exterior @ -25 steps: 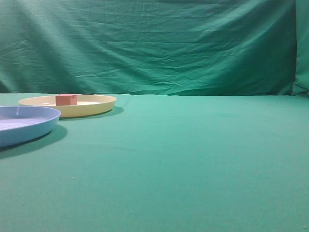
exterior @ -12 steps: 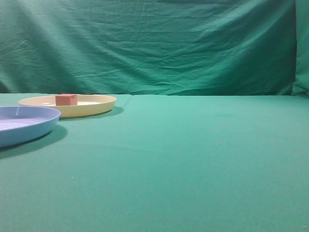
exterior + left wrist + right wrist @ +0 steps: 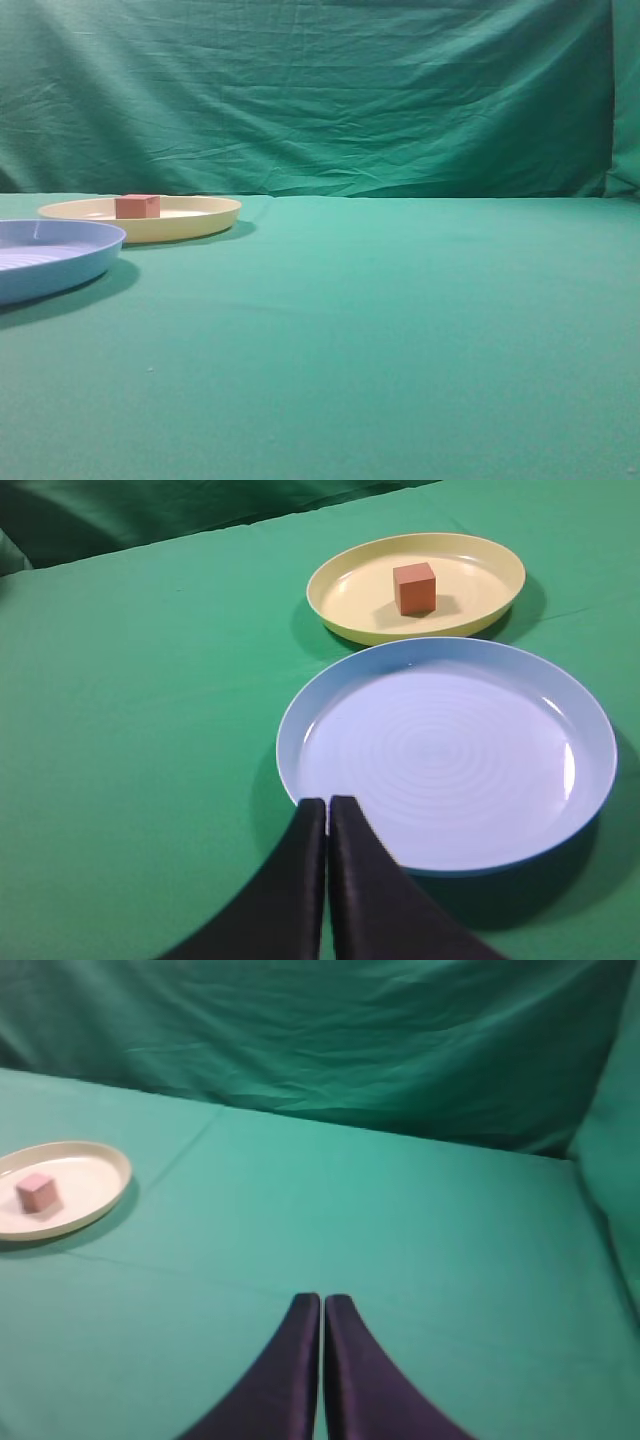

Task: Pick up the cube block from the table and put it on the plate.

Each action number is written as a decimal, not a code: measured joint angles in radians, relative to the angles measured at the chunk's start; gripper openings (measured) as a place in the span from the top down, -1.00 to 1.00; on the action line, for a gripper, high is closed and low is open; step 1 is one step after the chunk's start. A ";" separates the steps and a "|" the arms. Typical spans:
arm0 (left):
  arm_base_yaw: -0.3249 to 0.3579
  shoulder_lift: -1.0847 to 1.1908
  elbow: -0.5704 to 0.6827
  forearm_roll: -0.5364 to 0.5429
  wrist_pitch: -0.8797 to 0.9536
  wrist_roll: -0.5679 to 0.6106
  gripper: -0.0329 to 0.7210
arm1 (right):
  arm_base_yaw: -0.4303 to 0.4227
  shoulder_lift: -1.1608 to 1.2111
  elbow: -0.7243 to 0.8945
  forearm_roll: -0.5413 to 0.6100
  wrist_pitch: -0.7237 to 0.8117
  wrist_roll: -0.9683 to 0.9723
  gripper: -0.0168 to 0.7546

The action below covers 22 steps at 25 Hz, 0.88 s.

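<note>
since both sets of fingers are pressed together with nothing between them, the job looks finished and the left arm seems parked, while the right arm is still moving. the left gripper (image 3: 327, 805) sits closed and empty, its tips over the near edge of the light blue plate (image 3: 560, 810). the right gripper (image 3: 322, 1302) is likewise closed and empty, hanging above bare table (image 3: 430, 1250), well apart from everything. the cube block (image 3: 414, 588) rests flat inside the plate (image 3: 345, 600), near its middle, clear of the rim, so it should not roll or slide off.
</note>
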 joint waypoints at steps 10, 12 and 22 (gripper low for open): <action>0.000 0.000 0.000 0.000 0.000 0.000 0.91 | -0.131 -0.228 0.455 -0.024 -0.188 0.008 0.96; 0.000 0.000 0.000 0.000 0.000 0.000 0.91 | -0.140 -0.230 0.464 -0.024 -0.200 0.012 0.96; 0.000 0.000 0.000 0.000 0.000 0.000 0.91 | -0.158 -0.230 0.465 -0.022 -0.176 0.014 0.96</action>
